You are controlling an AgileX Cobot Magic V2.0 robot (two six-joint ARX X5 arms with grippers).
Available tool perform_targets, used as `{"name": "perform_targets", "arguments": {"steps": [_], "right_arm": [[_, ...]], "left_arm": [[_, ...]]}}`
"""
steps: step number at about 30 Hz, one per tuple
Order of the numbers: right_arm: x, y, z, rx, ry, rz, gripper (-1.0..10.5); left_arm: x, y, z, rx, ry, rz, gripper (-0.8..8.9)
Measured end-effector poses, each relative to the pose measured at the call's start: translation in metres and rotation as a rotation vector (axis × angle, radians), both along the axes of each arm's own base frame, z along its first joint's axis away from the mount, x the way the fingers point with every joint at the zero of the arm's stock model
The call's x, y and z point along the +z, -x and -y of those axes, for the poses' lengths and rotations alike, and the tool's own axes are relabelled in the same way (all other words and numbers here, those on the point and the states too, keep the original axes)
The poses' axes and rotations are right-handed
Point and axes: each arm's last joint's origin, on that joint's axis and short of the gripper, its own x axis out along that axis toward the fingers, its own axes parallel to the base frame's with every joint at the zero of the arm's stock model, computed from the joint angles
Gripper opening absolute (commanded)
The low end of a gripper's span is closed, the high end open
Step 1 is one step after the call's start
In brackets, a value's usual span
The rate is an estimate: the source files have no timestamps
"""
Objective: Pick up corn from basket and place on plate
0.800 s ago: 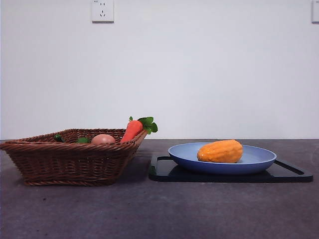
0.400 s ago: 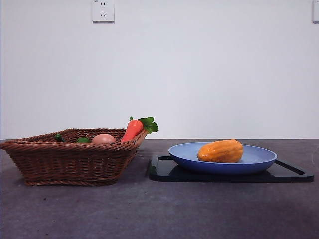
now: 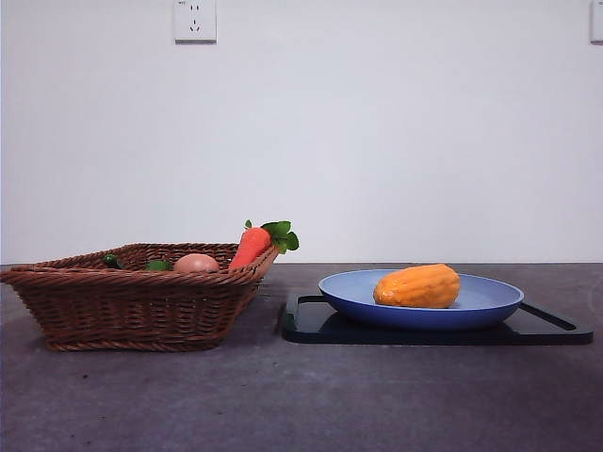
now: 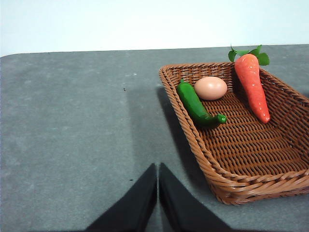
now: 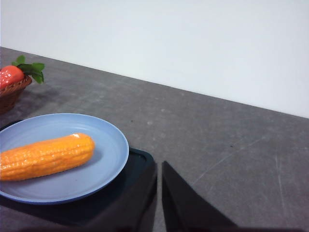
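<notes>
the corn (image 3: 416, 286) lies on its side on the blue plate (image 3: 490, 306), which sits on a black tray (image 3: 556, 330) beside the basket (image 3: 132, 311) holding a carrot (image 3: 250, 247), egg (image 3: 195, 264) and green pepper (image 4: 195, 105). the left gripper (image 4: 158, 181) and right gripper (image 5: 159, 186) hover over the tabletop (image 3: 301, 395), fingers together, holding nothing.

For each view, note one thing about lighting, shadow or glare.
Front view: even light, a soft shadow under the basket. Left wrist view: a dark shadow band on the table beside the basket. Right wrist view: a small glare spot on the corn, plate evenly lit.
</notes>
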Motion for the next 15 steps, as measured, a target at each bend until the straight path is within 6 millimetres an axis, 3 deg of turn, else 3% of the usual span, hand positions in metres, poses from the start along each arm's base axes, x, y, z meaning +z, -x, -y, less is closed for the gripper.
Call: {"name": "perform_targets", "arguments": {"steps": [15], "right_arm": [[-0.029,0.007,-0.001,-0.002,-0.034,-0.106,0.0]], "left_arm": [[0.000,0.000,0.000,0.000,0.000,0.000,0.08]]}}
